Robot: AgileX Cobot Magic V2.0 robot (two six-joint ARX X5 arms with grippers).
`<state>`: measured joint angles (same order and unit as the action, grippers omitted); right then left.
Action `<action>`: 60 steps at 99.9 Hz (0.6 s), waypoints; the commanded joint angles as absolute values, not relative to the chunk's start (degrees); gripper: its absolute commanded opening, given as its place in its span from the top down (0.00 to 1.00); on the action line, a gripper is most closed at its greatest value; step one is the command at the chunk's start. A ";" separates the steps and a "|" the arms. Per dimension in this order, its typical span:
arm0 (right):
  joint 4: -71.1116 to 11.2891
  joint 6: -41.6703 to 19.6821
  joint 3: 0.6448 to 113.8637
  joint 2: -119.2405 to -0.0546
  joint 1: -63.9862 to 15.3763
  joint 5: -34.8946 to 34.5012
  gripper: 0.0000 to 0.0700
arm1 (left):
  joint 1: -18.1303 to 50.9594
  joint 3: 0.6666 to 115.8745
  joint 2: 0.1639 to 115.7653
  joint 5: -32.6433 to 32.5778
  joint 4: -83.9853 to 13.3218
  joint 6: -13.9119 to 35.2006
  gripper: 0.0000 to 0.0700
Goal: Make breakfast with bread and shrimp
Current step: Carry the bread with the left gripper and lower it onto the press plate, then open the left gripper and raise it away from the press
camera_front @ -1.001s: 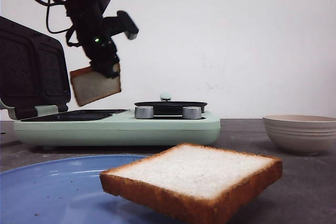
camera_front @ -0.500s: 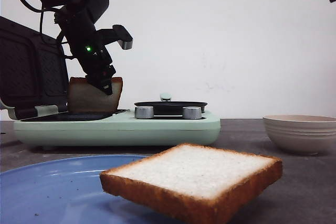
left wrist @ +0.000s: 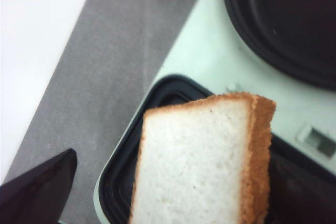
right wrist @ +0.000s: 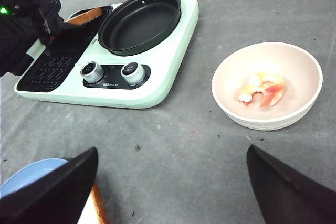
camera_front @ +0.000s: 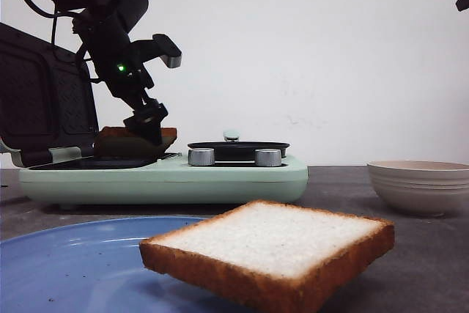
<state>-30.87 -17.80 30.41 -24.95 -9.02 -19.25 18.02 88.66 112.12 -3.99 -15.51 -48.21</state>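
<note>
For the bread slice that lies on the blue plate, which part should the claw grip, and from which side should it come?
Probably the corner of the bread slice that hangs past the rim of the blue plate on the robot's right. There, crust faces are free above and below, so a claw can close over the thickness. The open right claw hovers near that side; the left claw is at the grill with the other slice.

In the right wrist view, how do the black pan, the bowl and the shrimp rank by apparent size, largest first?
1. bowl, probably largest.
2. black pan; it sits farther from the camera than the bowl, so their order is unsure.
3. shrimp, clearly smallest.
</note>
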 commanded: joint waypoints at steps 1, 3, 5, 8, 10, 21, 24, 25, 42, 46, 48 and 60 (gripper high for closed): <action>-30.28 -17.12 30.98 -25.12 -9.26 -19.05 0.22 | 18.22 90.39 113.16 -2.48 -14.83 -44.69 0.00; -30.28 -17.12 30.98 -25.12 -9.26 -19.05 0.22 | 18.22 90.39 113.16 -1.87 -14.76 -44.71 0.00; -30.28 -17.12 30.98 -25.12 -9.26 -19.05 0.22 | 18.22 90.39 113.16 -1.21 -14.74 -44.73 0.00; -30.28 -17.12 30.98 -25.12 -9.26 -19.05 0.22 | 18.13 90.39 113.16 -0.56 -14.76 -44.71 0.00; -30.28 -17.12 30.98 -25.12 -9.26 -19.05 0.22 | 18.06 90.39 113.16 -0.03 -14.83 -44.71 0.00; -30.11 -17.12 30.98 -25.36 -9.26 -19.05 0.22 | 17.58 90.39 113.16 2.72 -15.94 -44.66 0.00; -30.11 -17.12 30.98 -25.36 -9.26 -19.05 0.22 | 17.45 90.39 113.16 2.85 -16.16 -44.62 0.00; -30.11 -17.12 30.98 -25.39 -9.26 -19.05 0.22 | 17.39 90.39 113.16 2.85 -16.23 -44.51 0.00; -29.56 -17.12 30.98 -25.80 -9.26 -19.03 0.22 | 16.45 90.39 112.40 2.85 -14.28 -35.73 0.00; -29.32 -17.12 30.98 -26.09 -9.26 -19.03 0.22 | 16.29 90.39 111.79 2.81 -13.63 -32.08 0.00; -29.21 -17.15 30.98 -26.17 -9.26 -19.03 0.22 | 16.19 90.45 111.53 2.83 -13.32 -30.26 0.00; -28.64 -17.15 30.98 -26.89 -9.26 -19.03 0.22 | 16.03 90.80 108.73 2.87 -13.34 -20.38 0.63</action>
<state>-29.56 -17.80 30.41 -26.30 -9.02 -19.25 15.70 88.77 110.83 2.52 -14.06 -31.14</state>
